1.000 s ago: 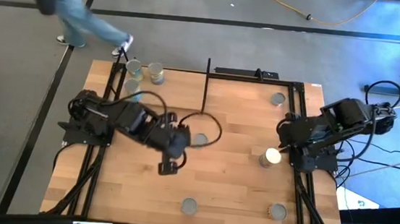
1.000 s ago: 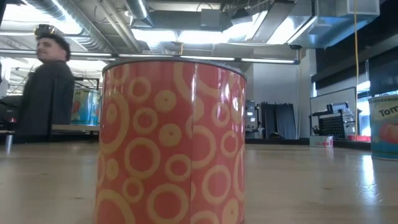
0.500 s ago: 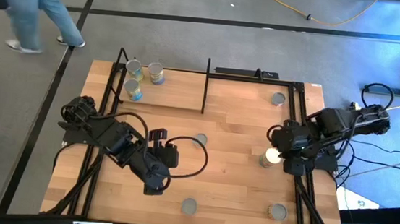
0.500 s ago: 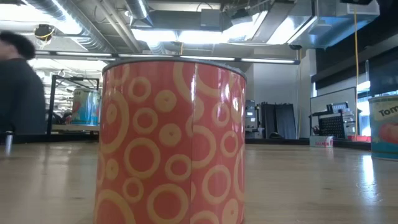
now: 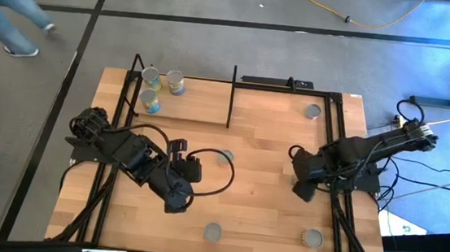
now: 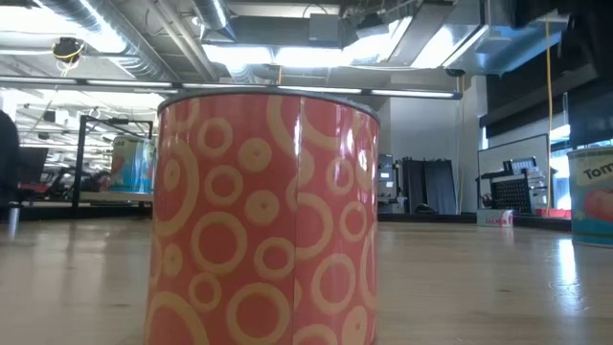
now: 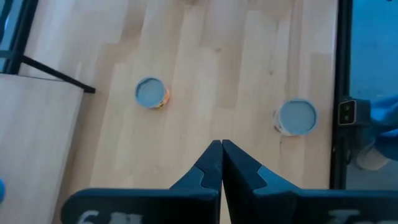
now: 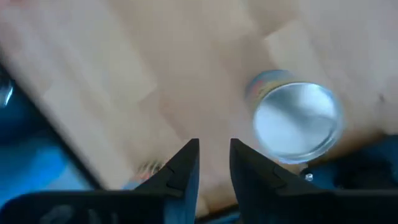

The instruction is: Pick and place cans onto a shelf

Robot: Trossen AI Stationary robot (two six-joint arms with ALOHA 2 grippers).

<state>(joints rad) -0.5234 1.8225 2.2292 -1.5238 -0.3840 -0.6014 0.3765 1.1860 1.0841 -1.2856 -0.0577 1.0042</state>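
Observation:
Three cans (image 5: 151,77) stand on the shelf (image 5: 198,103) at the table's far left. Loose cans stand on the table: mid-table (image 5: 224,157), far right (image 5: 314,112), and two near the front edge (image 5: 212,233) (image 5: 311,238). My left gripper (image 5: 172,205) is shut and empty above the table's left middle; it also shows in the left wrist view (image 7: 221,149). My right gripper (image 5: 302,191) is open a little and hovers at the right. A silver-topped can (image 8: 297,121) stands just beside its fingers, not between them. My right arm hides that can in the high view.
Black rails (image 5: 340,144) run along the table's left and right sides. An orange-red can with tan rings (image 6: 263,216) stands close before the low camera, and another can (image 6: 594,196) shows at that picture's right edge. A person's legs (image 5: 2,9) show on the floor beyond the far left corner.
My right gripper has swung from the right rail toward the near edge and a little left, over the bright-topped can, which the arm now hides in the high view. My left gripper has gone toward the near-left. The person has walked off to the left.

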